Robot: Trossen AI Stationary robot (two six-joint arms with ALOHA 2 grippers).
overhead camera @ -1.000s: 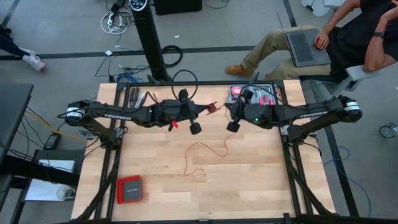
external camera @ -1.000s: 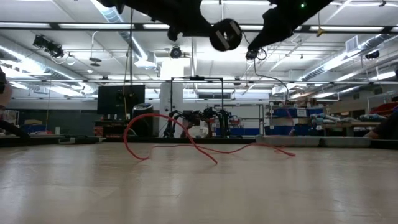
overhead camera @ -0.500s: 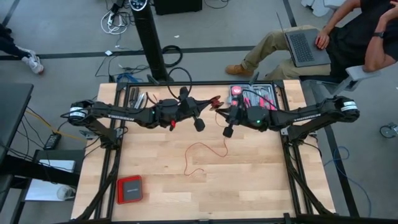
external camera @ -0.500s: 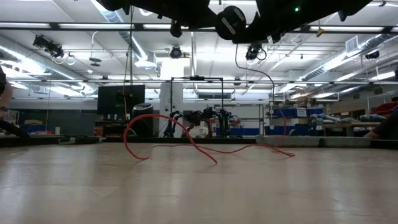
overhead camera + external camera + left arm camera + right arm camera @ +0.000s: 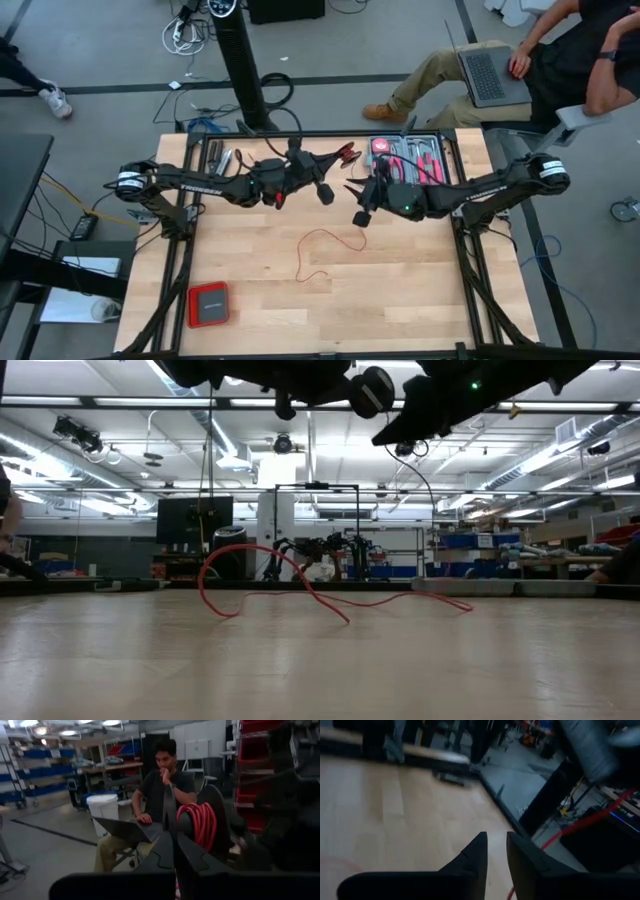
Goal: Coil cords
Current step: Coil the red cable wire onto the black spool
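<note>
The thin red cord [image 5: 325,233] lies loose in open curves on the wooden table's middle, and one loop arches up off the table in the low view [image 5: 255,546]. My left gripper [image 5: 346,154] hovers high over the far middle of the table, shut on a spool wound with red cord. My right gripper [image 5: 351,188] hovers above the cord's far right end. Its fingers [image 5: 479,851] stand a narrow gap apart over bare wood with nothing between them.
A grey tool tray [image 5: 440,150] with red-handled tools stands at the far right. A flat red box [image 5: 209,304] lies at the near left. A seated person with a laptop [image 5: 490,75] is beyond the far right edge. Bare wood surrounds the cord.
My left gripper has gone toward the table's far edge and a little right. My right gripper has gone left and toward the near edge, toward the cord's far end. The cord has kept its place and shape.
</note>
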